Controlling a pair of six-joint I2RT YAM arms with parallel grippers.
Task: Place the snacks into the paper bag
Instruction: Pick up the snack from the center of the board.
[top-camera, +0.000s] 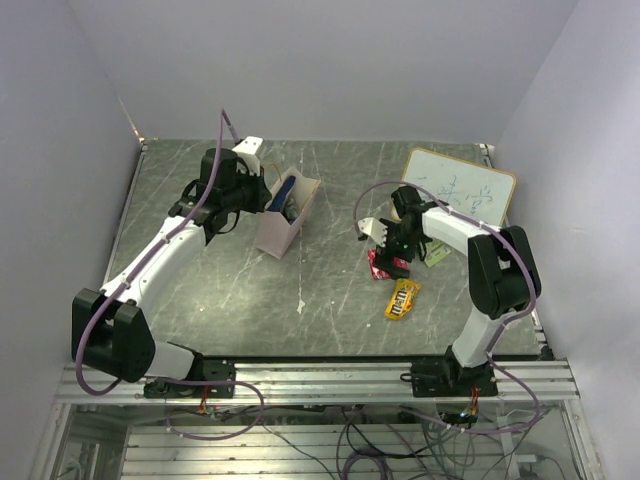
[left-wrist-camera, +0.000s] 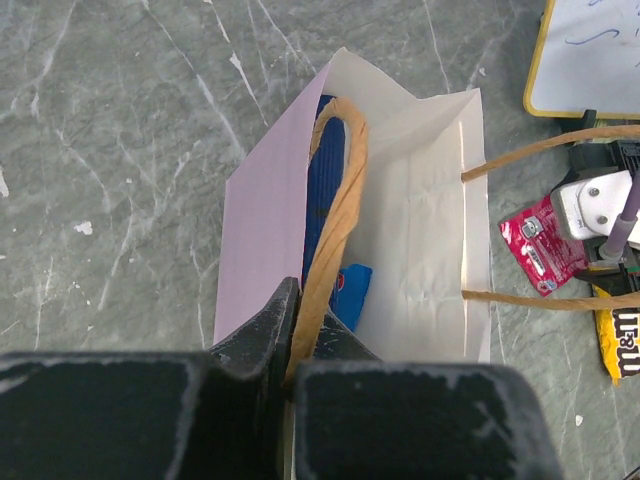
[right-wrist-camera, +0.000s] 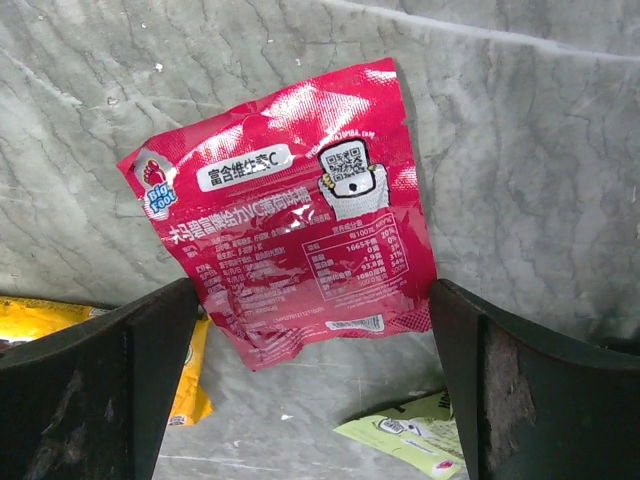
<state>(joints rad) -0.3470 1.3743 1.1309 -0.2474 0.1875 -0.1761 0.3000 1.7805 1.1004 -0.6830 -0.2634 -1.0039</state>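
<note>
The pale pinkish paper bag (top-camera: 280, 228) stands left of centre; my left gripper (top-camera: 262, 190) is shut on its near handle (left-wrist-camera: 335, 215), holding it open. Inside I see the dark blue chip bag (left-wrist-camera: 322, 195) and a blue-white packet (left-wrist-camera: 352, 293). My right gripper (top-camera: 395, 250) is open, its fingers either side of the lower edge of the pink-red packet (right-wrist-camera: 285, 215) lying flat on the table, also visible in the top view (top-camera: 383, 265). The yellow M&M's packet (top-camera: 402, 298) and the light green packet (right-wrist-camera: 410, 437) lie close by. The other snacks are hidden.
A white scribbled board (top-camera: 460, 187) lies flat on the table at the back right behind the right arm. Purple walls enclose the table on three sides. A small white scrap (top-camera: 300, 306) lies near the table's front centre.
</note>
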